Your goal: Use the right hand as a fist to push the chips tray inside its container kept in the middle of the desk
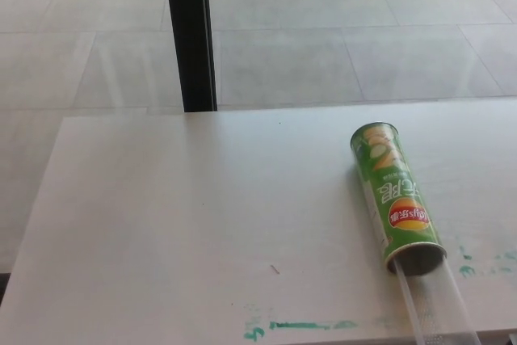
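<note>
Black fingers were nowhere to be seen: neither the right hand nor the left showed anywhere over the desk, so I could not tell whether the right one was already balled into a fist or hanging spread. Going by where the work lay, though, the right hand was the nearer of the two, since everything that mattered sat toward the robot's right side.

The clear chips tray (432,309) stuck out of the green container (394,198) at the near edge of the white desk (186,216), its free end running off the bottom of the view, close to where the right arm would come in. The can lay on its side, its open mouth facing the robot and its closed end pointing away and slightly to the left. Tray and can shared one long axis, tilted a little off straight-ahead.

To my eye the push would need to travel along that line, away from the body and a touch leftward, with the fist set squarely on the tray's near end. Pushed off-axis, I judged, the can would likely roll or swing, as nothing braced it.

Smears of green paint (299,326) marked the desk's front edge, and a dark post (190,34) stood beyond.
</note>
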{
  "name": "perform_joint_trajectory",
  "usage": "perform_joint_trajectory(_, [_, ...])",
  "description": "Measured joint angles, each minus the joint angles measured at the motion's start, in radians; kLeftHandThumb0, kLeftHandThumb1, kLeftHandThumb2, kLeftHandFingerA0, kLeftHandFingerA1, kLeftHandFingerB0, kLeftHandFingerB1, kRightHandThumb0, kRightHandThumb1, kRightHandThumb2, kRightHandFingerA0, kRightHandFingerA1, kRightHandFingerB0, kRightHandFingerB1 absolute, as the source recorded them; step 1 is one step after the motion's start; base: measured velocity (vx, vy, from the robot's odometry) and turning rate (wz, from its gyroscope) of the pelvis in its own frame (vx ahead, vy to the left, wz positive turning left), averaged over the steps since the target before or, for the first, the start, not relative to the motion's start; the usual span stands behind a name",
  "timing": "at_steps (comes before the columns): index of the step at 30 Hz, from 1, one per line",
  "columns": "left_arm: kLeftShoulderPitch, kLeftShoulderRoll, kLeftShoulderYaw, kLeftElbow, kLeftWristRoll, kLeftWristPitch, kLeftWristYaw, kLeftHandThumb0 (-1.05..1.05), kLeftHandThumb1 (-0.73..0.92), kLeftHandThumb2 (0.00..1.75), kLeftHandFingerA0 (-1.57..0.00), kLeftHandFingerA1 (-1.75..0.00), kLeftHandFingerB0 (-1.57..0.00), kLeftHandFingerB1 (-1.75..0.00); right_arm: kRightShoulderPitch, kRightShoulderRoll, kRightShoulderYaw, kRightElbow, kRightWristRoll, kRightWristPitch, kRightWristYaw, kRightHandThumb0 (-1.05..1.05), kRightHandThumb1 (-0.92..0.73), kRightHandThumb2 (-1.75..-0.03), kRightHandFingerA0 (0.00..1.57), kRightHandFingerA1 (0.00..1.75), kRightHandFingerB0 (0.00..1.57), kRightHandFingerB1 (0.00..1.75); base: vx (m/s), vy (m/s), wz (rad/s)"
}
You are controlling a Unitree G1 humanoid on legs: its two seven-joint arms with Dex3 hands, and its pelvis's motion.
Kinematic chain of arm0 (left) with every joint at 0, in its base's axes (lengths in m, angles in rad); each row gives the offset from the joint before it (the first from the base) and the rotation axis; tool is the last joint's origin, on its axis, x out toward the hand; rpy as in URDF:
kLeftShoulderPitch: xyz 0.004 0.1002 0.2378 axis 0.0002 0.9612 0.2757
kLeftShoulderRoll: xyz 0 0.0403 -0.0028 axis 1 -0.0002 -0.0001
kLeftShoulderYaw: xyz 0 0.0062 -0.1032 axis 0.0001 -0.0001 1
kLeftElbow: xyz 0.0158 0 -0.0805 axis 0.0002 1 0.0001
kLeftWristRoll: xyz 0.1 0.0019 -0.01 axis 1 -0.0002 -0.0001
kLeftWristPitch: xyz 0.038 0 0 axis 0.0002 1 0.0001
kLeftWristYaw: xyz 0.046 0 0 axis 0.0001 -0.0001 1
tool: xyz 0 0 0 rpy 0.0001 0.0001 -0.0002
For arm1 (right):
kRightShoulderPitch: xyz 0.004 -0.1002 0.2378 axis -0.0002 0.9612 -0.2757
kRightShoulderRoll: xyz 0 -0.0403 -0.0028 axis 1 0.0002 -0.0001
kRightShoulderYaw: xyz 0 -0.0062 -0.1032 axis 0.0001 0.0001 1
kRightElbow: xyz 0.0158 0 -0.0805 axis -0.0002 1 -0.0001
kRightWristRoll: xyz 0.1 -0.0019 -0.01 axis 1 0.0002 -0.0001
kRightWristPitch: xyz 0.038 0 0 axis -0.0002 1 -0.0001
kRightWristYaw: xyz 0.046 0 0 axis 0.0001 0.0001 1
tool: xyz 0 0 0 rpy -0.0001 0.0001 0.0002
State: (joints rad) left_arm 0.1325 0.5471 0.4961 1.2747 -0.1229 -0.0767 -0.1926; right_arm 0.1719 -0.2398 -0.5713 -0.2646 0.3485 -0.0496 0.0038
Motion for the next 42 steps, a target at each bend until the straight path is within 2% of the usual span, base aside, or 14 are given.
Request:
perform_joint_trajectory(6, [0.006, 0.002, -0.01, 0.002, 0.0, 0.0, 0.0, -0.79, 0.92, 0.7, -0.5, -0.54, -0.34, -0.45, 0.217, -0.036, 0.151, -0.164, -0.039, -0.035, 0.082, -0.5, -0.77, -0.63, 0.8, 1.21, 0.38, 0.48, 0.0, 0.0, 0.0])
perform_joint_trajectory(7, [0.006, 0.003, -0.012, 0.002, 0.0, 0.0, 0.0, -0.76, 0.74, 1.11, -0.43, -0.61, -0.28, -0.54, 0.233, -0.043, 0.161, -0.172, -0.045, -0.042, 0.089, -0.51, -0.76, -0.63, 0.8, 1.18, 0.38, 0.47, 0.0, 0.0, 0.0])
perform_joint_trajectory(9, [0.007, 0.005, -0.016, 0.002, 0.0, 0.0, 0.0, -0.79, 0.92, 0.69, -0.52, -0.54, -0.35, -0.44, 0.286, -0.07, 0.187, -0.19, -0.07, -0.065, 0.113, -0.49, -0.74, -0.62, 0.83, 1.18, 0.43, 0.46, 0.0, 0.0, 0.0])
perform_joint_trajectory(10, [0.008, 0.006, -0.018, 0.002, 0.0, 0.0, 0.0, -0.76, 0.73, 1.11, -0.43, -0.62, -0.25, -0.53, 0.317, -0.087, 0.2, -0.199, -0.086, -0.079, 0.125, -0.51, -0.73, -0.62, 0.84, 1.14, 0.45, 0.44, 0.0, 0.0, 0.0])
perform_joint_trajectory(19, [0.014, 0.006, -0.025, 0.002, 0.0, 0.0, 0.0, -0.8, 0.92, 0.67, -0.53, -0.64, -0.32, -0.45, 0.463, -0.164, 0.245, -0.216, -0.194, -0.17, 0.167, -0.53, -0.7, -0.62, 0.84, 1.19, 0.46, 0.5, 0.0, 0.0, 0.0])
perform_joint_trajectory(23, [0.019, 0.006, -0.026, 0.002, 0.0, 0.0, -0.001, -0.8, 0.92, 0.69, -0.45, -0.59, -0.3, -0.43, 0.512, -0.194, 0.271, -0.217, -0.247, -0.211, 0.18, -0.54, -0.73, -0.63, 0.84, 1.19, 0.45, 0.5, 0.0, 0.0, 0.0])
perform_joint_trajectory(24, [0.02, 0.006, -0.026, 0.002, 0.0, 0.0, -0.001, -0.78, 0.73, 1.1, -0.41, -0.63, -0.3, -0.55, 0.522, -0.202, 0.278, -0.217, -0.262, -0.222, 0.183, -0.53, -0.74, -0.63, 0.84, 1.2, 0.46, 0.5, 0.0, 0.0, 0.0])
perform_joint_trajectory(25, [0.021, 0.006, -0.026, 0.002, 0.0, 0.0, 0.0, -0.78, 0.92, 0.71, -0.49, -0.61, -0.34, -0.46, 0.53, -0.208, 0.284, -0.217, -0.275, -0.231, 0.185, -0.5, -0.73, -0.62, 0.85, 1.21, 0.47, 0.5, 0.0, 0.0, 0.0])
perform_joint_trajectory(30, [0.025, 0.006, -0.026, 0.002, 0.0, 0.0, -0.001, -0.82, 0.92, 0.69, -0.44, -0.56, -0.32, -0.45, 0.554, -0.243, 0.302, -0.217, -0.334, -0.265, 0.188, -0.46, -0.69, -0.61, 0.87, 1.15, 0.48, 0.5, 0.0, 0.0, 0.0])
perform_joint_trajectory(36, [0.026, 0.006, -0.03, 0.002, 0.0, 0.0, -0.001, -0.8, 0.92, 0.71, -0.44, -0.57, -0.32, -0.44, 0.566, -0.273, 0.322, -0.217, -0.408, -0.291, 0.188, -0.43, -0.65, -0.6, 0.87, 1.17, 0.51, 0.49, 0.0, 0.0, 0.0])
perform_joint_trajectory(38, [0.027, 0.006, -0.032, 0.002, 0.0, 0.0, 0.0, -0.81, 0.74, 1.11, -0.42, -0.64, -0.29, -0.56, 0.568, -0.278, 0.329, -0.217, -0.433, -0.298, 0.188, -0.45, -0.66, -0.6, 0.87, 1.1, 0.51, 0.5, 0.0, 0.0, 0.0])
perform_joint_trajectory(39, [0.027, 0.006, -0.032, 0.002, 0.0, 0.0, -0.001, -0.8, 0.92, 0.69, -0.49, -0.62, -0.33, -0.47, 0.569, -0.28, 0.332, -0.217, -0.445, -0.301, 0.187, -0.45, -0.67, -0.6, 0.87, 1.08, 0.52, 0.51, 0.0, 0.0, 0.0])
perform_joint_trajectory(41, [0.027, 0.006, -0.032, 0.002, 0.0, 0.0, 0.0, -0.76, 0.74, 1.12, -0.41, -0.63, -0.29, -0.55, 0.569, -0.284, 0.339, -0.217, -0.471, -0.306, 0.187, -0.47, -0.69, -0.62, 0.9, 0.96, 0.53, 0.51, 0.0, 0.0, 0.0])
perform_joint_trajectory(42, [0.027, 0.006, -0.033, 0.002, 0.0, 0.0, -0.001, -0.8, 0.92, 0.71, -0.45, -0.58, -0.33, -0.46, 0.569, -0.287, 0.343, -0.217, -0.485, -0.308, 0.187, -0.47, -0.71, -0.61, 0.93, 0.92, 0.6, 0.53, 0.0, 0.0, 0.0])
